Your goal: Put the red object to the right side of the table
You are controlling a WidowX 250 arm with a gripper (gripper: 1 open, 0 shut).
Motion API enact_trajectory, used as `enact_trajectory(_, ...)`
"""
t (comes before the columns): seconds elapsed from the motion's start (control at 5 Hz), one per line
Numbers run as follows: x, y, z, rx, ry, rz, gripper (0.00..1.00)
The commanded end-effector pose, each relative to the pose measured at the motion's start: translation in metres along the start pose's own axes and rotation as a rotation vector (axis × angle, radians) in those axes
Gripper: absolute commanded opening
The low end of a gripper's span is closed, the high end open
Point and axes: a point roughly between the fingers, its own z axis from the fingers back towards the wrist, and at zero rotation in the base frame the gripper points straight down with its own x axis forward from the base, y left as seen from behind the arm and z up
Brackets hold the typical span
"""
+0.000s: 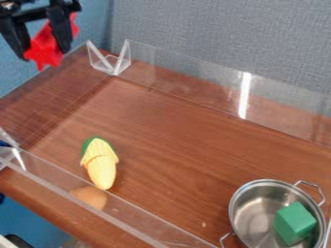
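The red object [48, 44] hangs high above the table's far left corner, clamped between the black fingers of my gripper [45, 39], which points down near the picture's top left corner. The gripper is shut on the red object; the top of the hand is cut off by the frame edge. The reddish-brown wood-grain table [181, 126] lies well below it, edged by low clear walls.
A yellow corn cob with a green base [99, 162] lies near the front wall at left. A steel pot [276, 219] holding a green cube [295, 225] stands at the front right corner. A clear triangular bracket [114, 58] sits at the back left.
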Motion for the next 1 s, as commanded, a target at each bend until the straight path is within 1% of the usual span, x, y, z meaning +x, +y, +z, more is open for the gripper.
enact_trajectory(0.0,-0.017,-0.014,0.002,0.006,-0.024,-0.056,0.0)
enact_trajectory(0.2,-0.037,-0.032,-0.007,0.002,-0.009,-0.106,0.0)
enact_trajectory(0.4,-0.037,-0.041,-0.025,0.02,-0.002,-0.127,0.0)
enact_trajectory(0.6,-0.021,-0.046,-0.034,0.033,-0.003,-0.121,0.0)
enact_trajectory(0.8,0.003,-0.042,-0.04,0.073,-0.005,-0.091,0.0)
